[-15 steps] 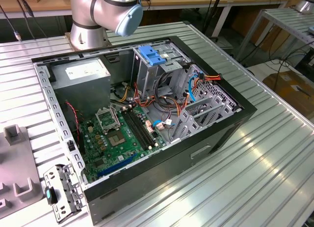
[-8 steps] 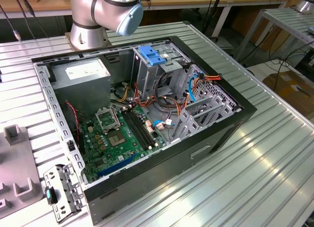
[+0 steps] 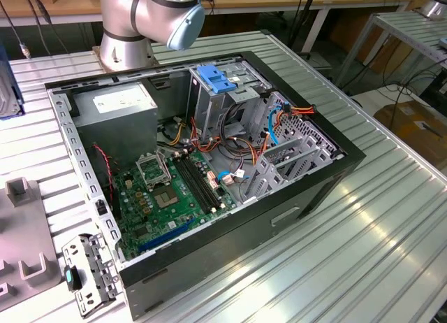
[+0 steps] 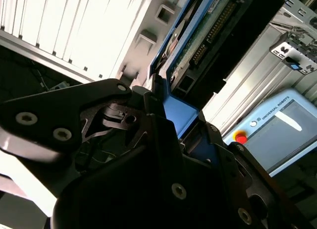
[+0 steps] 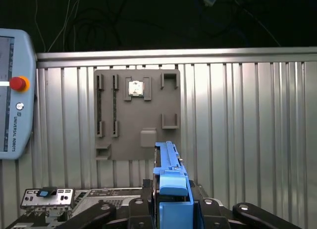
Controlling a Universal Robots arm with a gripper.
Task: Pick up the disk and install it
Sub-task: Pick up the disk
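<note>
Exterior view: ribbed aluminium table carries an open computer case at frame centre, the arm's base at upper left, the green motherboard exposed inside. First wrist view: a grey fixture plate lies on the table; before it the disk stands edge-on, its blue carrier clamped in the gripper, jaws closed on both faces.

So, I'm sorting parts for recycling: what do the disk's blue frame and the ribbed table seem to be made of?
On the disk, the blue frame looks like moulded plastic: even, matte colour and rounded tabs. The table looks like bare metal, probably aluminium: silvery, ribbed, with soft glare.
</note>
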